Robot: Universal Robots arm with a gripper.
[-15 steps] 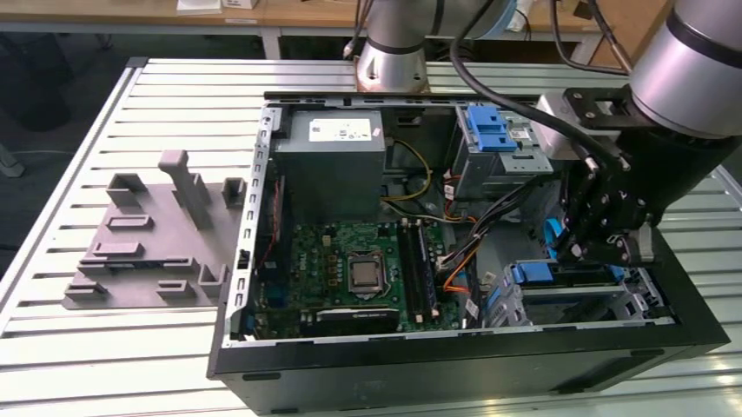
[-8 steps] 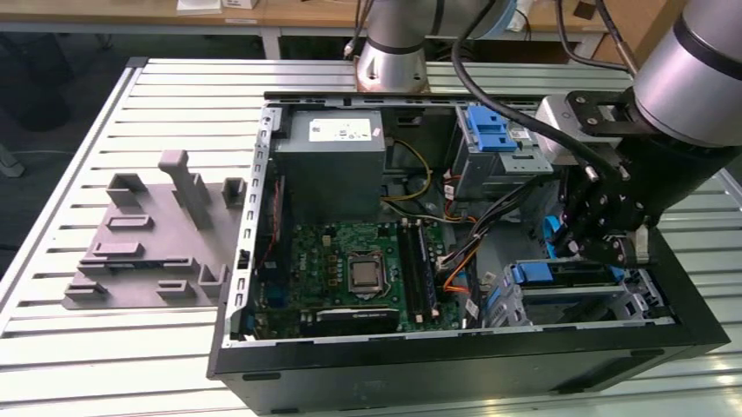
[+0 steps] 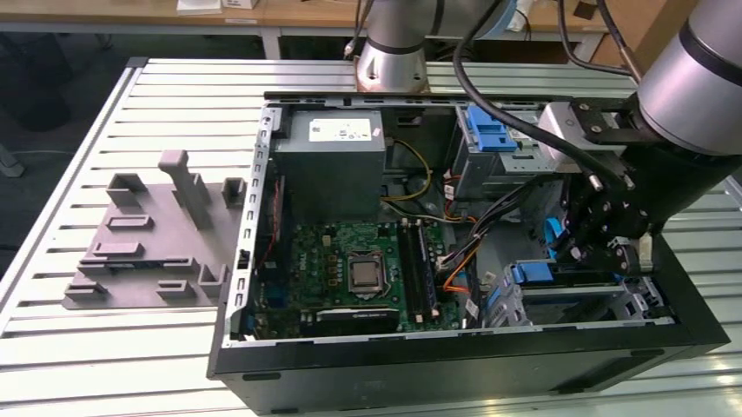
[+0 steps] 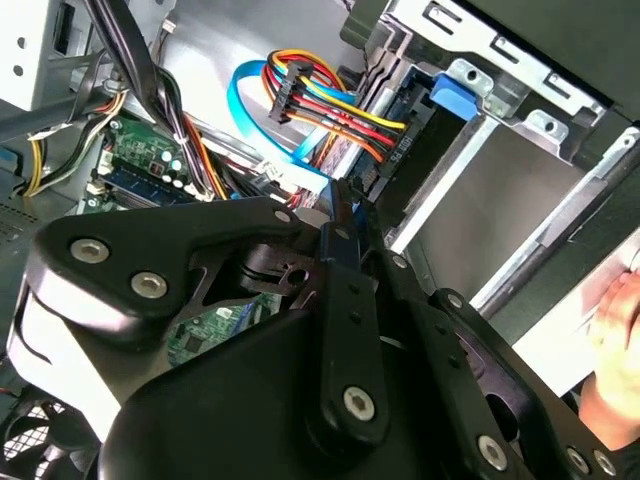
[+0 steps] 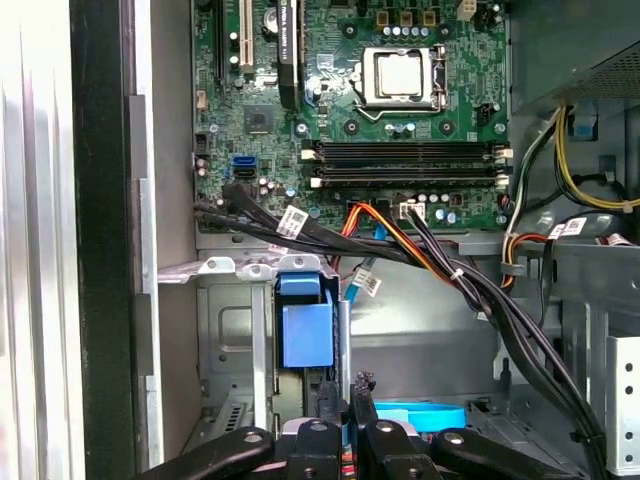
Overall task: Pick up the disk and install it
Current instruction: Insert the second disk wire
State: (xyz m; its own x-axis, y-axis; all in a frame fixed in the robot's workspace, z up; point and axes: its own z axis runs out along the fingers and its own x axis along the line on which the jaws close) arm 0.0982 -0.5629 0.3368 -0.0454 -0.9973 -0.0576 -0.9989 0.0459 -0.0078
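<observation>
Hand (image 3: 603,252) down inside the PC case (image 3: 464,365) at the drive cage (image 3: 579,295), fingers together, clamped on nothing visible. Disk (image 5: 425,415) apparently seated in cage w/ blue frame showing. Rigid, fragile; grip by frame edges.

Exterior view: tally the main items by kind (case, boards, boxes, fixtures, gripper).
PC case: 1
Motherboard: 1
Grey power supply box: 1
Grey fixture plate: 1
Gripper: 1
Total: 5
</observation>
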